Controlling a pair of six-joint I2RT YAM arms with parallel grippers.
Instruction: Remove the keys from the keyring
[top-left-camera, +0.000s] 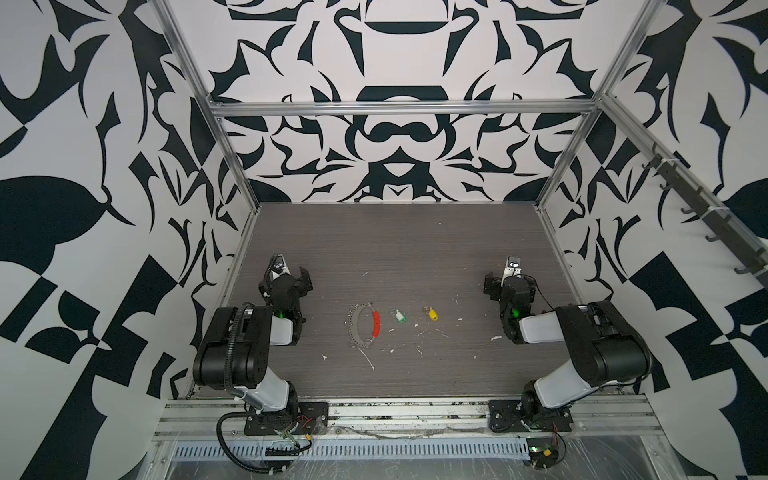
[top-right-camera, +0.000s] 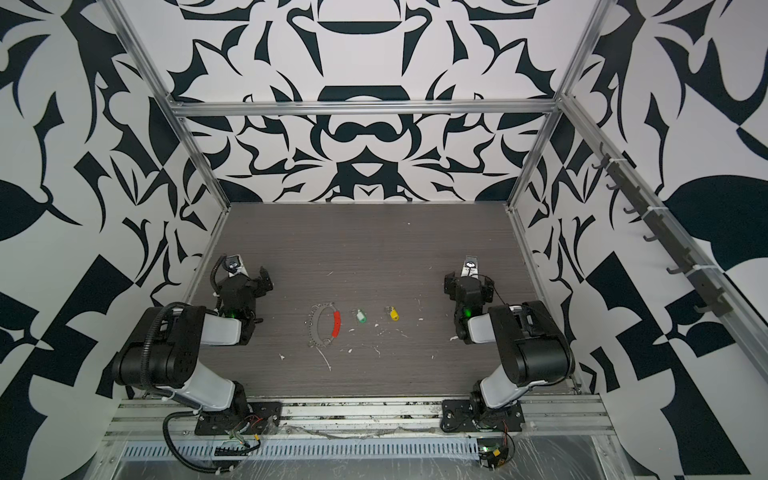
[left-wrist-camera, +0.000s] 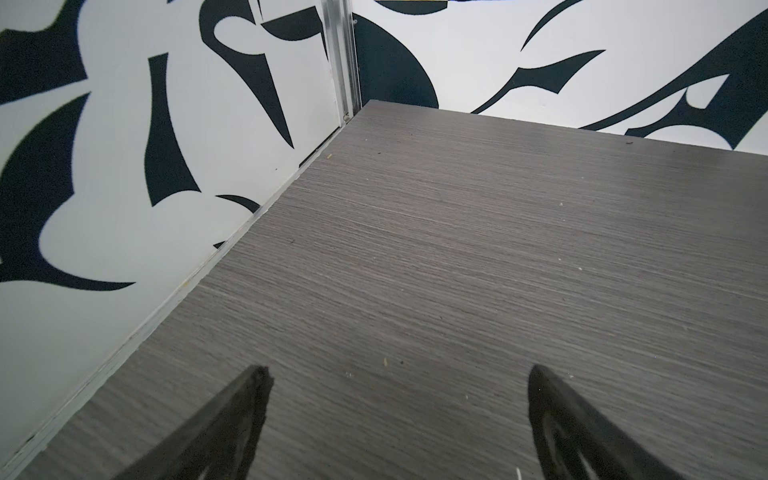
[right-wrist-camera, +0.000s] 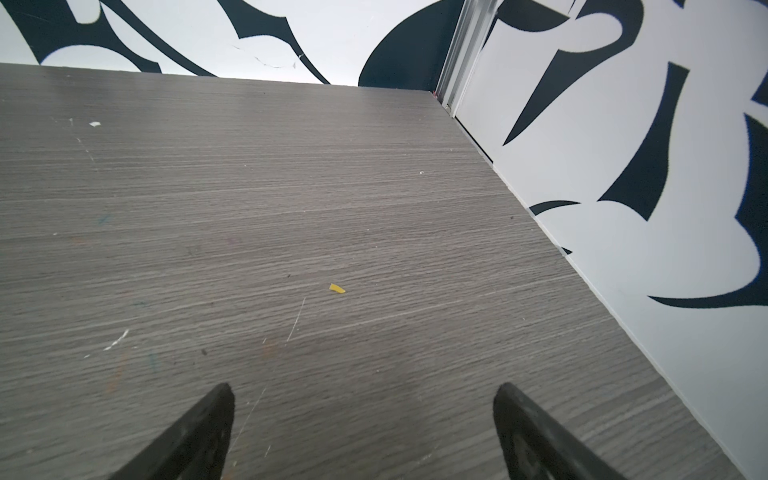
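The left end effector hovers with its jaws spread wide and nothing between them, over bare counter. It points at the far wall, with the side wall close on its outer side.

The keyring lies flat, inboard of that end effector and back toward the arm's base. Its long axis runs from base to far wall, and the red sleeve is on the arc facing away from the left arm. The left arm is clearly the nearer one.

Just beyond the sleeve, apart from the loop, lies the green key, roughly midway between the two end effectors. The yellow key lies further along, apart from both the green key and the loop. It sits inboard of and behind the right end effector, which is the nearer one to it.

That end effector also has its jaws wide apart and holds nothing. A yellow scrap lies ahead of it on the counter.

Since neither key touches the loop, the task looks finished. Any further reach would have to swing inward and back. All three things lie well clear of the counter's edges, with open room around them apart from small white scraps
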